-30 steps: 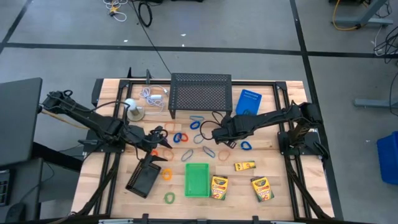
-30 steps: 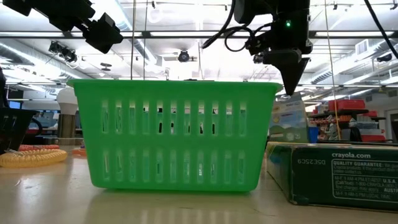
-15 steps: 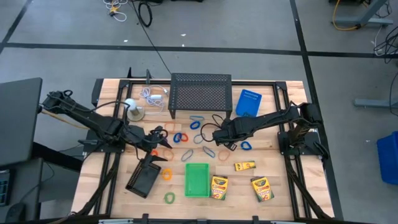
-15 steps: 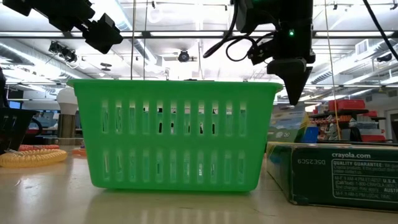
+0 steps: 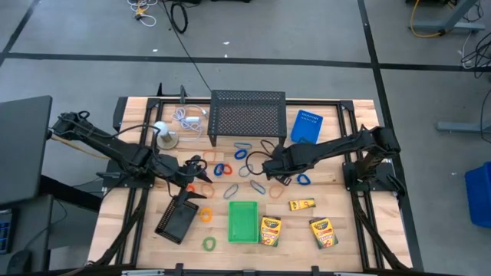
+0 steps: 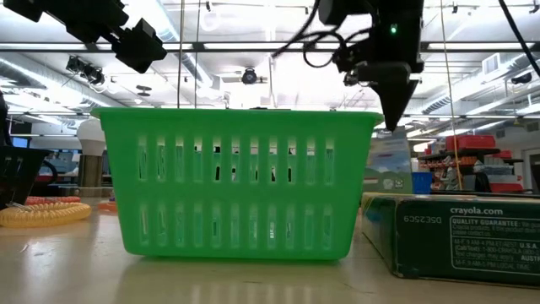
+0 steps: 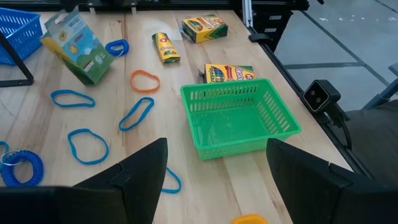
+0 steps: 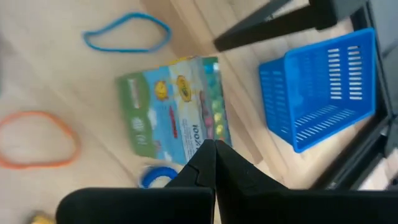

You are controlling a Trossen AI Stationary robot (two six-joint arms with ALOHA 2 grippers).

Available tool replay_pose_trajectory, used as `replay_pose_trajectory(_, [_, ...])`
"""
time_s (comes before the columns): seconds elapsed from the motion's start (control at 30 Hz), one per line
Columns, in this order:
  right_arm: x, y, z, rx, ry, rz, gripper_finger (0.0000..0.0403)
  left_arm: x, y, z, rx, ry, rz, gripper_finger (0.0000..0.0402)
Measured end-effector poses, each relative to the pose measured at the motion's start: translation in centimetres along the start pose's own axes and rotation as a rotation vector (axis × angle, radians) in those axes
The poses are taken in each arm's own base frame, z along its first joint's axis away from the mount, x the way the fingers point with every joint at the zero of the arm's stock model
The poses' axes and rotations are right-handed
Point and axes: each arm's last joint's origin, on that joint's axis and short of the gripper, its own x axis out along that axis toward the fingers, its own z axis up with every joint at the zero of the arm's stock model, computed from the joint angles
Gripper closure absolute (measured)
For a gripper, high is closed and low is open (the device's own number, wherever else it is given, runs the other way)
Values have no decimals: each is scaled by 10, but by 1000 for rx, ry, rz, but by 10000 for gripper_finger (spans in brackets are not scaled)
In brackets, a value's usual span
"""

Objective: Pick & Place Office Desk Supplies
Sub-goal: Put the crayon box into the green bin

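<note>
Right now my right gripper (image 8: 214, 149) is pinched fully shut with nothing between the fingers, its tips hanging over a green-and-blue crayon box (image 8: 177, 109) that sits on the wooden table (image 5: 337, 257). Taking the green basket (image 5: 243, 221) as my landmark: that box lies beyond the basket, toward the black mesh tray (image 5: 247, 115), and my right gripper (image 5: 267, 166) hovers above the same patch. My left gripper (image 7: 214, 171) stands partly open and empty, off to the basket's left side near a black holder (image 5: 177, 217); from its wrist I look straight at the green basket (image 7: 239, 118), which has nothing in it. Just right of the basket lie two yellow crayon boxes (image 5: 270, 231), with a third, smaller yellow box (image 5: 301, 204) a little farther back. Thin loops are scattered behind the basket, blue ones (image 5: 222, 169) and orange ones (image 5: 275, 192) among them, one orange loop (image 5: 205, 215) sits just left of the basket, and a green loop (image 5: 209, 244) lies near its front left corner. A blue basket (image 5: 306, 126) stands well behind, beside the mesh tray.
</note>
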Motion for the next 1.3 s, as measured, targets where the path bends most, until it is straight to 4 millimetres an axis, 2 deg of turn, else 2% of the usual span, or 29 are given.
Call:
replay_pose_trajectory(0.2, [-3,5,2,7,-2,72,403,0,0,0,0,-1,10,118])
replay_pose_trajectory(1.3, [-4,10,4,10,-17,127,400,0,0,0,1,0,10,118])
